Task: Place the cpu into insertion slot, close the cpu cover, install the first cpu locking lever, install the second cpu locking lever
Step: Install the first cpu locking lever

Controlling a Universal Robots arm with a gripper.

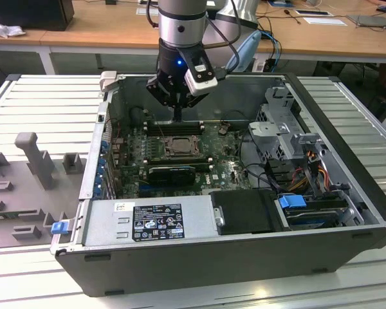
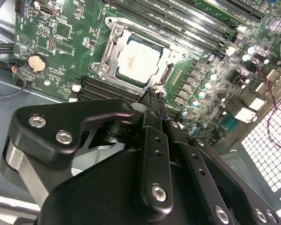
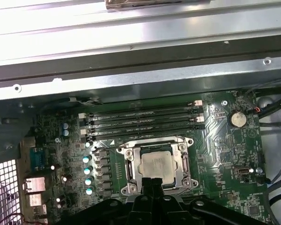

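The open computer case (image 1: pixel 347 215) is lying on its side, its green board (image 1: pixel 226 168) facing up. The gripper (image 1: pixel 178 116) is hanging over it, fingers pinched narrow and holding nothing, seemingly just beside the insertion slot (image 2: pixel 167 74). The cpu cover (image 3: pixel 131 165) is lying flat around the cpu (image 3: pixel 155 164), which is sitting in the slot.

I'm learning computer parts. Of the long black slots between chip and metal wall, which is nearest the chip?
The memory slot beside the cpu cover; the other three lie farther from the cpu, toward the case wall.
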